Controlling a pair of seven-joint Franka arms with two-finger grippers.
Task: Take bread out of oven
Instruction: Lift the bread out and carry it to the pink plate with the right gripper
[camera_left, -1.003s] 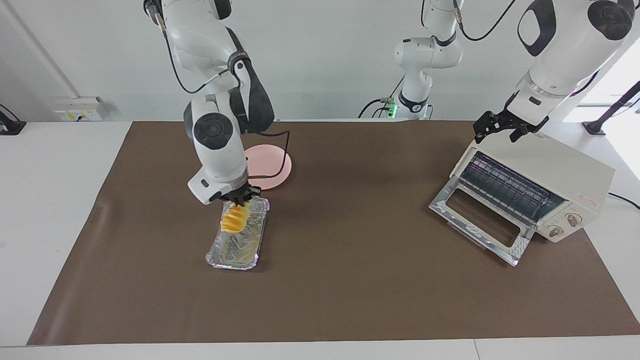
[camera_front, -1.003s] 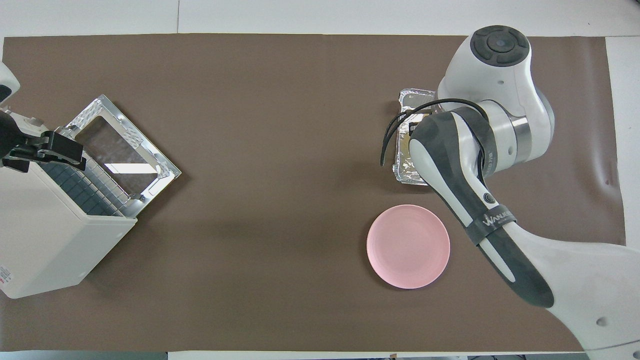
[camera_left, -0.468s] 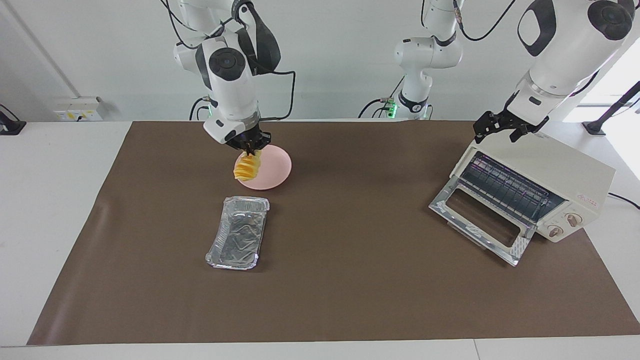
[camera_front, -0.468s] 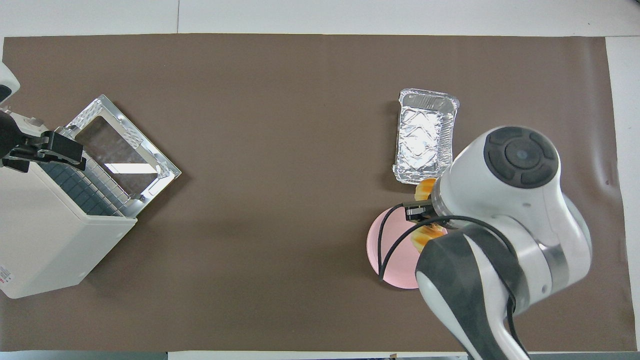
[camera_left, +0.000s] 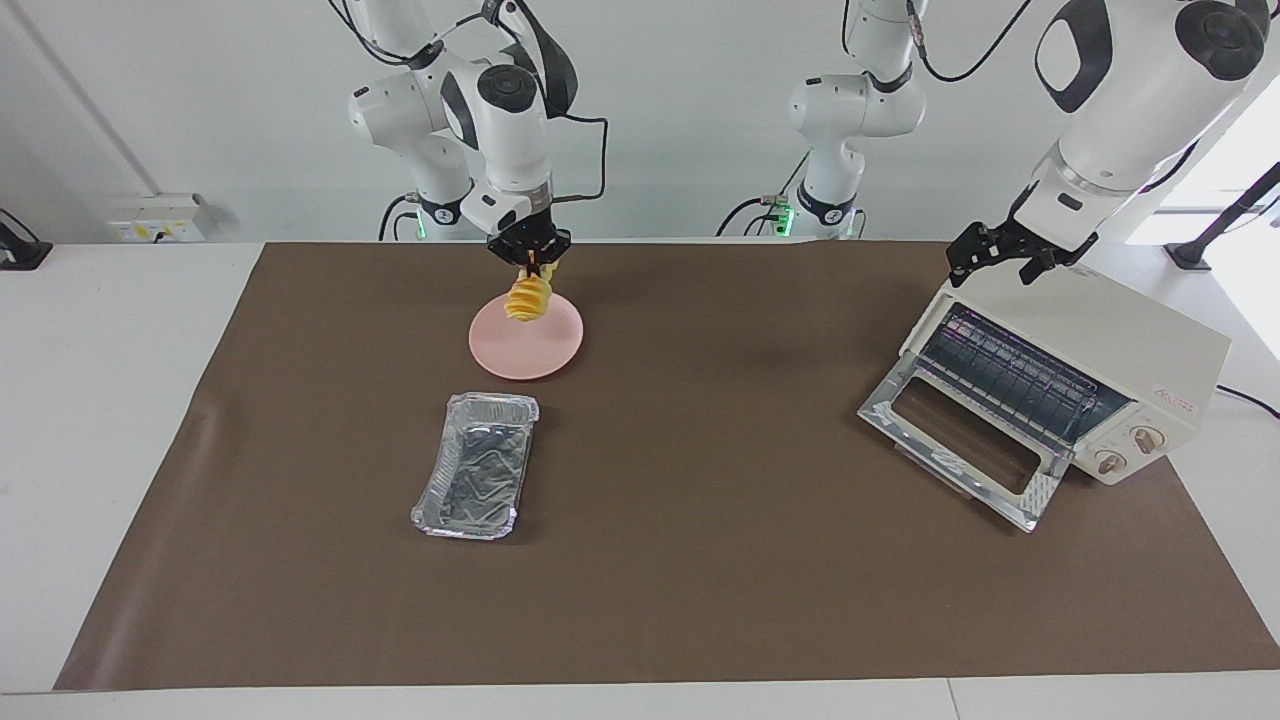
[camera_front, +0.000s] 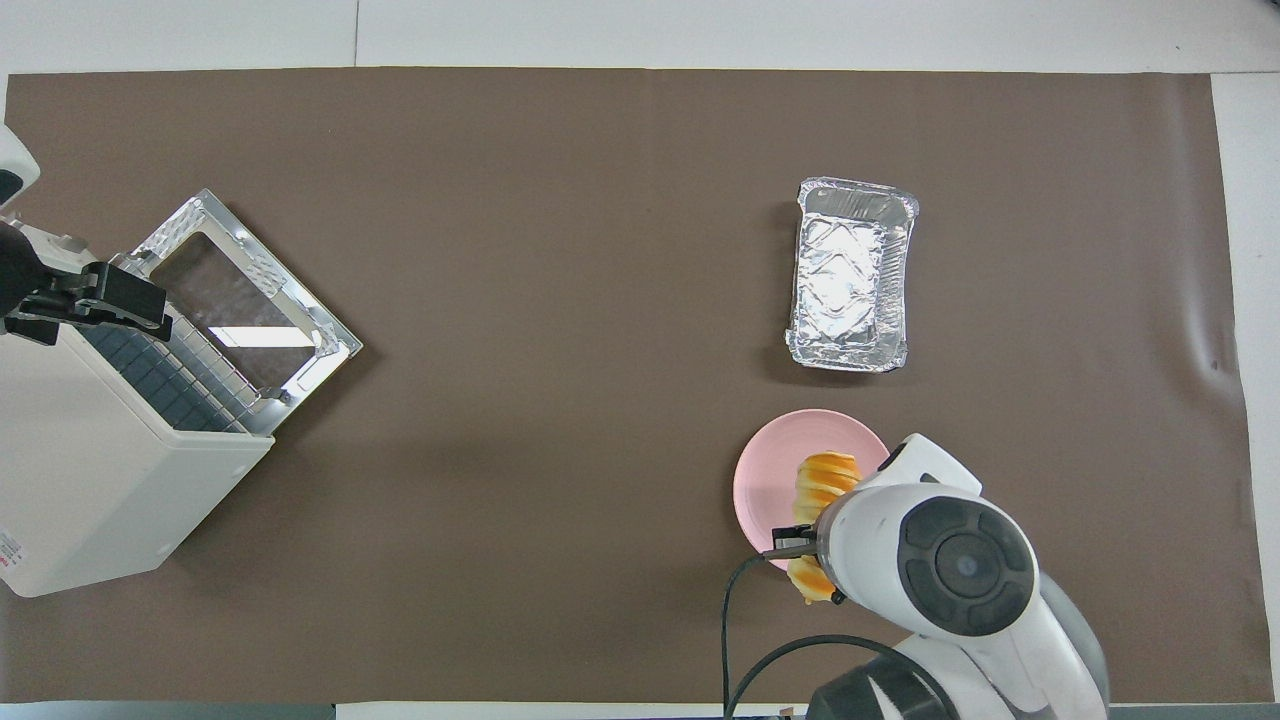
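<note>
The bread (camera_left: 528, 297) is already out of the oven (camera_left: 1060, 385). The right end effector (camera_left: 530, 262) is closed on the middle of the bread, so the loaf is held roughly level in the air over the pink plate (camera_left: 527, 348). It does not seem to touch the plate. From above, the bread shows over the plate's edge that is nearer to the robots. The oven sits toward the left arm's end of the table (camera_left: 700, 500), and its glass door (camera_left: 960, 440) is folded down and open. The rack inside looks bare. The left end effector (camera_left: 1000, 255) waits just above the oven's top, and it is open. A silver foil tray (camera_left: 475, 478) lies on the table, farther from the robots than the plate, with nothing in it. I think most of the job is done. What seems left is to put the bread down on the plate and let go of it.
</note>
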